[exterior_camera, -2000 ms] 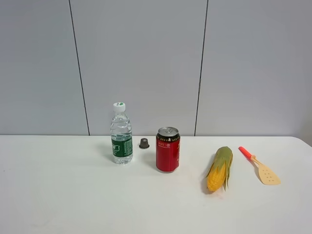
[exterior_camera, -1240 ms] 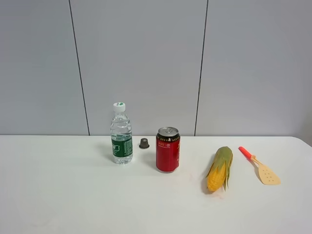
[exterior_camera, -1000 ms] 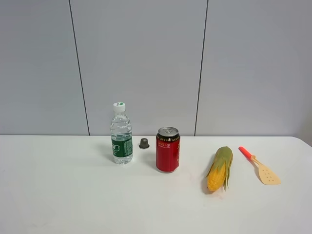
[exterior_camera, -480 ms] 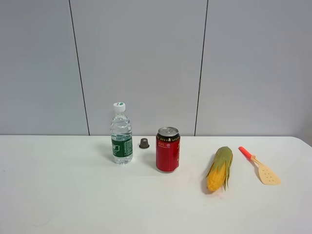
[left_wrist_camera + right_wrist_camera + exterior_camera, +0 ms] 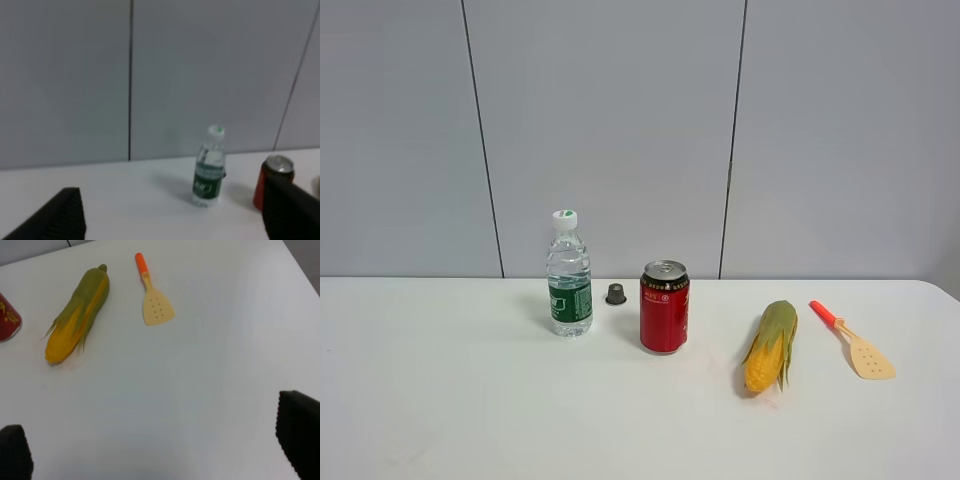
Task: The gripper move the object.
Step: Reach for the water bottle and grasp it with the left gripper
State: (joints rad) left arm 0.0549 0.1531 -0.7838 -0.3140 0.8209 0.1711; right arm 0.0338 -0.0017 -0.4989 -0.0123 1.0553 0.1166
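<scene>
On the table (image 5: 470, 400), left of the red can (image 5: 664, 307): your water bottle (image 5: 569, 275) stands upright.
Left gripper (image 5: 175, 220): half open, empty, bottle ahead of it.
Right gripper (image 5: 157, 450): spread wide, empty, near the corn (image 5: 77, 315).

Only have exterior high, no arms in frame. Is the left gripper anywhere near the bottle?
Observer: No. In the left wrist view the left gripper is open and well short of the bottle, which stands upright, framed between its fingers.
Operator: Anything in the way?
Observer: Nothing lies between gripper and bottle there; the can is partly hidden behind one finger.
Operator: Right arm?
Observer: The right gripper is open and empty over the table, looking onto the corn and spatula.
</scene>
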